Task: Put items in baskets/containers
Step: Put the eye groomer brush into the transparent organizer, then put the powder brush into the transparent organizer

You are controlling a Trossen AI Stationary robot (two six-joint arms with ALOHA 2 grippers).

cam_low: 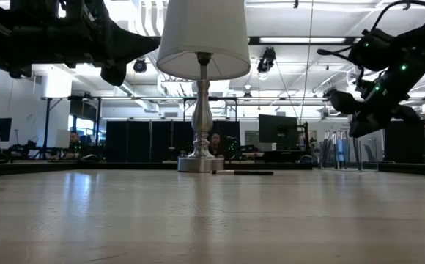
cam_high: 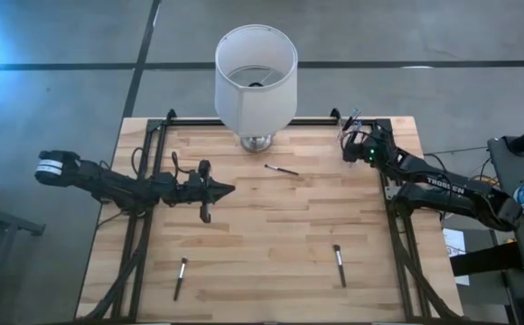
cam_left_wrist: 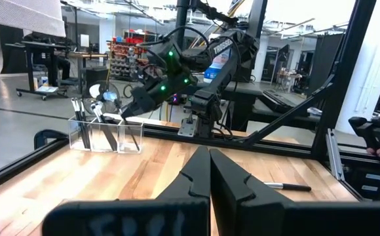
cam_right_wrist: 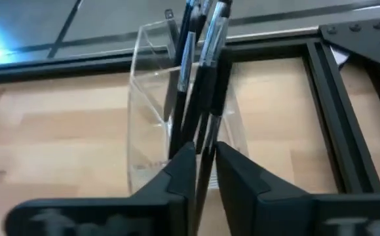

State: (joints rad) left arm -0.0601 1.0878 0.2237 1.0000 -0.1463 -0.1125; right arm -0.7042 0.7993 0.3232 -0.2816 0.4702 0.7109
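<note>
- Landmark: the white lampshade [cam_high: 256, 77] on its metal base, at the far middle of the wooden table [cam_high: 271, 244].
- Right gripper [cam_right_wrist: 205, 172] hangs over the clear container [cam_right_wrist: 177, 118], which stands at the table's far corner, to the right of the lampshade. Fingers a little apart, one brush [cam_right_wrist: 206, 131] standing between them, its lower part already inside the container. Whether the pads are pressing it I cannot tell; my guess is the drop is under way.
- Approach from above makes sense: the container opens upward, and brushes already in it stand on end, leaning on the walls.
- In the left wrist view the container [cam_left_wrist: 105, 134] shows as a row of clear compartments with several brushes upright inside. Which compartment takes the new one I cannot tell.
- Left gripper [cam_high: 226, 190] waits above the table, nearer than the lampshade and to its left, fingers pressed together, nothing between them.
- Three loose brushes lie flat on the wood: one [cam_high: 282, 169] just in front of the lamp base, one [cam_high: 180, 276] at the near left, one [cam_high: 340, 264] at the near right. All well apart from the container.
- Judgement: task well along but unfinished; those three remain.
</note>
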